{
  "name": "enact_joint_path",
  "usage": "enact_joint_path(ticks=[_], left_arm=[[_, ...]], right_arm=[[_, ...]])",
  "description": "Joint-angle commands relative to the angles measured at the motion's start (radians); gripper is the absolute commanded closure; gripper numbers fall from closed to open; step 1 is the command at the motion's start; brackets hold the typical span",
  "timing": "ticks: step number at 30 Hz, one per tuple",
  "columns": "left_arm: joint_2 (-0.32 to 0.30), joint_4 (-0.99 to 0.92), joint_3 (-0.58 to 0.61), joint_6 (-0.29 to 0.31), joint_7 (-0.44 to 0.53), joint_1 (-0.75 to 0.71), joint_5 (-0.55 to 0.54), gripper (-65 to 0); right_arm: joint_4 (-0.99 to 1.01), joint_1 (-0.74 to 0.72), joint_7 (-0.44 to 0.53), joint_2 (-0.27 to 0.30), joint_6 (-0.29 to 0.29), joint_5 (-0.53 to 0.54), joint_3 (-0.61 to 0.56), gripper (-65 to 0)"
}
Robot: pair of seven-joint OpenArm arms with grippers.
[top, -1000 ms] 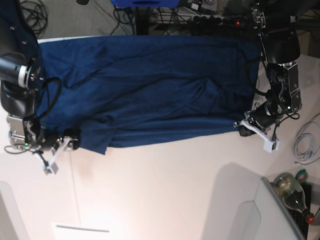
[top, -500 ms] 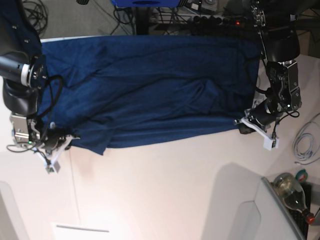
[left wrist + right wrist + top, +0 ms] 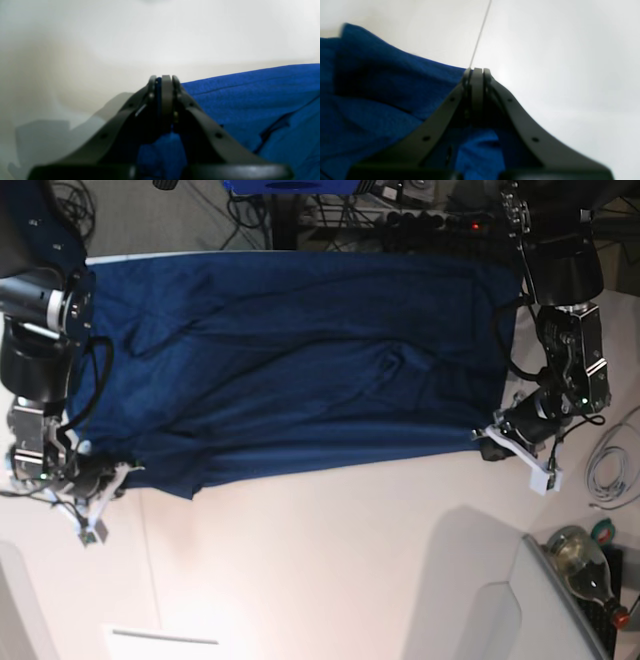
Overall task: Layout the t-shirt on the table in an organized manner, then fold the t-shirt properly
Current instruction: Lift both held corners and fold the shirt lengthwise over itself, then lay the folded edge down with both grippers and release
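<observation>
One navy t-shirt is spread over one white tabletop. Two robot arms work at it, one claw apiece: the left claw and the right claw. Off past the tabletop's corner lies one glass bottle, and beside it one coil of pale cable.

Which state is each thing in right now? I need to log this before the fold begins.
t-shirt: spread on the table, wrinkled, unfolded.
left gripper: shut on the t-shirt's edge.
right gripper: shut on the t-shirt's edge.
table: bare in front of the shirt.
</observation>
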State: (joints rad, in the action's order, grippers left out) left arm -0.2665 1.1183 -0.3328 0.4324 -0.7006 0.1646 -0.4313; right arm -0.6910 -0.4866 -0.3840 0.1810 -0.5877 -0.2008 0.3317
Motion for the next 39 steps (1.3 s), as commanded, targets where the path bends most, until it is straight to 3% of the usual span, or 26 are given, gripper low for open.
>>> enact_joint_path(ticks=[1, 5, 10, 22, 27, 31, 39], left_arm=[[-0.012, 0.019, -0.002, 0.001, 0.019, 0.022, -0.013, 0.0], [-0.010, 0.019, -0.007, 0.001, 0.019, 0.016, -0.014, 0.0], [-0.012, 0.042, -0.009, 0.001, 0.017, -0.009, -0.016, 0.0], [0.017, 0.306, -0.010, 0.001, 0.019, -0.211, -0.016, 0.0], [0.017, 0.382, -0.010, 0.001, 0.019, -0.288, -0.016, 0.0], [0.014, 0.394, -0.015, 0.003, 0.020, -0.319, -0.016, 0.0], [0.019, 0.454, -0.094, 0.050, 0.014, -0.343, -0.016, 0.0]], right_arm=[[-0.028, -0.027, 0.018, 0.012, -0.007, 0.010, 0.004, 0.0], [-0.111, 0.024, 0.015, 0.012, -0.015, 0.010, 0.004, 0.0], [-0.281, 0.119, -0.056, -0.008, -0.090, 0.011, 0.013, 0.0], [-0.652, 0.375, -0.177, -0.059, -0.091, 0.011, 0.014, 0.0], [-0.763, 0.490, -0.175, -0.071, -0.085, 0.011, 0.016, 0.0], [-0.841, 0.566, -0.175, -0.114, -0.085, 0.010, 0.053, 0.0], [-0.944, 0.650, -0.189, -0.130, -0.090, 0.010, 0.083, 0.0]])
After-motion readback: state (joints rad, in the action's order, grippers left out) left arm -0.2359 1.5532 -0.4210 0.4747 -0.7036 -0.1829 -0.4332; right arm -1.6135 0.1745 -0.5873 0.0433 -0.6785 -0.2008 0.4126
